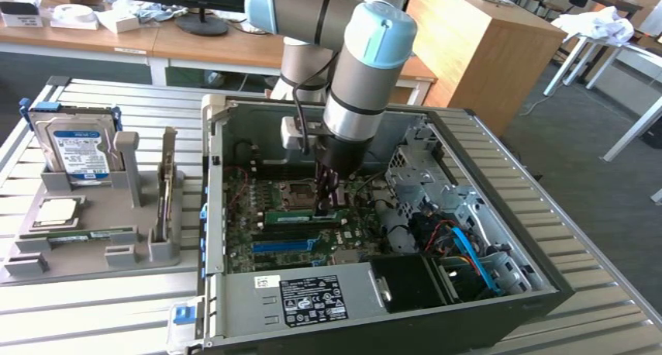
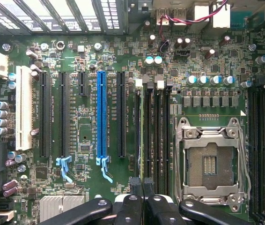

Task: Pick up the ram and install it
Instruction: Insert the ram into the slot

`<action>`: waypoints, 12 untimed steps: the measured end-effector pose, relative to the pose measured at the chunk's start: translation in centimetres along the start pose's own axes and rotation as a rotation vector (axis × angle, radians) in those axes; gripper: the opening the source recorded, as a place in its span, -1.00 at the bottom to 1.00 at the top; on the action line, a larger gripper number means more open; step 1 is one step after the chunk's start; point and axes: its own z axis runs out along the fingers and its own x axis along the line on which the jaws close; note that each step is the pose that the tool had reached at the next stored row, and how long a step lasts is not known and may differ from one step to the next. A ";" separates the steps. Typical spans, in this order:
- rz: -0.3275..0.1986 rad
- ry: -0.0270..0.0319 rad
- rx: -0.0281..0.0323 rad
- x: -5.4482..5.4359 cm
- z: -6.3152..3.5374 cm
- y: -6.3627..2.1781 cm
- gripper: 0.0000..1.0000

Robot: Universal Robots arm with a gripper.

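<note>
- End effector (image 1: 329, 208) is down inside the open computer case (image 1: 212, 215), hanging straight below the arm over the motherboard (image 1: 267, 215)
- Its fingers (image 2: 134, 187) are drawn narrow, almost meeting, and from the exterior view they look pinched on the top edge of the ram (image 1: 305, 213)
- That ram is a thin green stick standing on edge, lying level just beside the square processor socket (image 1: 300, 191)
- From the wrist, the fingertips line up with one of the black memory slots (image 2: 159, 136) between the socket (image 2: 209, 159) and the blue expansion slot (image 2: 102, 112)
- Whether the stick is fully seated in its slot I can't tell
- Off to the exterior view's left, on the slatted metal surface (image 1: 104, 308), a grey rack (image 1: 135, 250) holds a hard drive (image 1: 74, 149) standing upright and a silver processor chip (image 1: 57, 209) lying flat in front of it, well apart from the case
</note>
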 end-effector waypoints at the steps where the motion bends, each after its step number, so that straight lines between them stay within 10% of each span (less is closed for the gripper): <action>1: 0.000 0.0001 -0.0002 0.0 -0.01 0.00 -0.77; 12: -0.004 0.0008 -0.0005 0.0 0.11 -0.02 -0.77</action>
